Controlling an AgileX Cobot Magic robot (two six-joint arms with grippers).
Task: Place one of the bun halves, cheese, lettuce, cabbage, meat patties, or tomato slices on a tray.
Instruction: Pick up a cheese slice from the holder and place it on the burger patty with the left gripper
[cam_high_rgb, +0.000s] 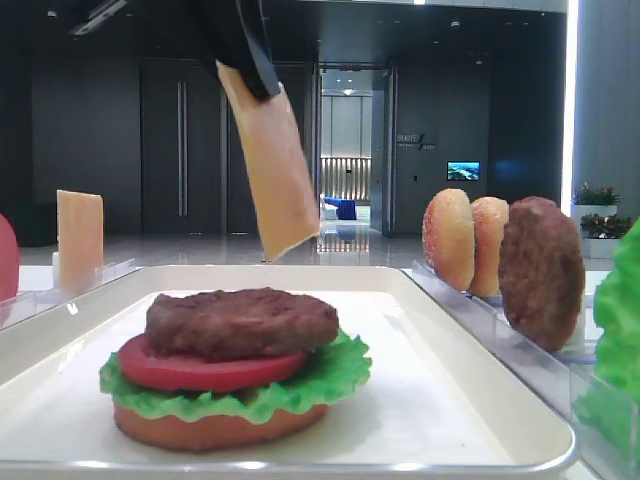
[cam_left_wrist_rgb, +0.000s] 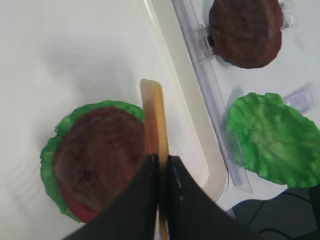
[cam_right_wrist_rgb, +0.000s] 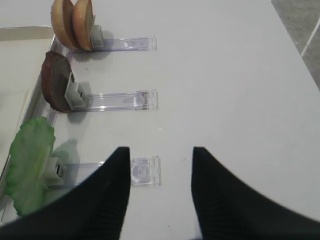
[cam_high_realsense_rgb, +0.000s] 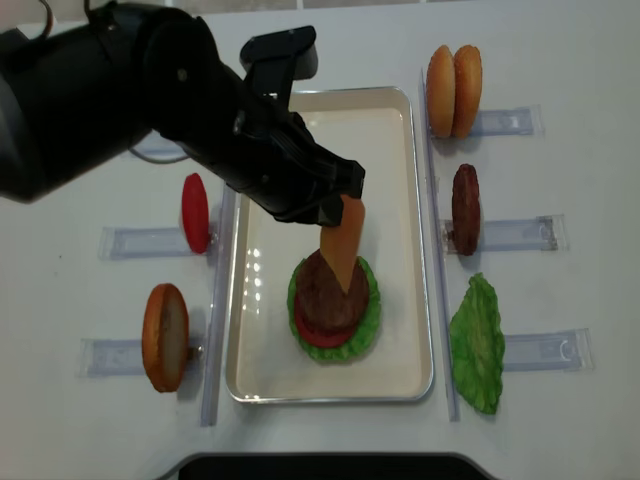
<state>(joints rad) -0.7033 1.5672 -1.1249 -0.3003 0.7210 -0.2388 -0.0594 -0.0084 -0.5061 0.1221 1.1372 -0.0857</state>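
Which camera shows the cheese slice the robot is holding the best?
The high exterior view: the cheese hangs there with its face showing, pinched at the top by the left gripper. The overhead view shows an orange wedge above the stack. The left wrist view sees only its thin edge. The right wrist view misses it.

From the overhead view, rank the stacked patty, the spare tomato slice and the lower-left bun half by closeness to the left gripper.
1. Stacked patty, just below the left gripper, on the tray.
2. Tomato slice, to its left, off the tray.
3. Bun half, lower left, farthest.
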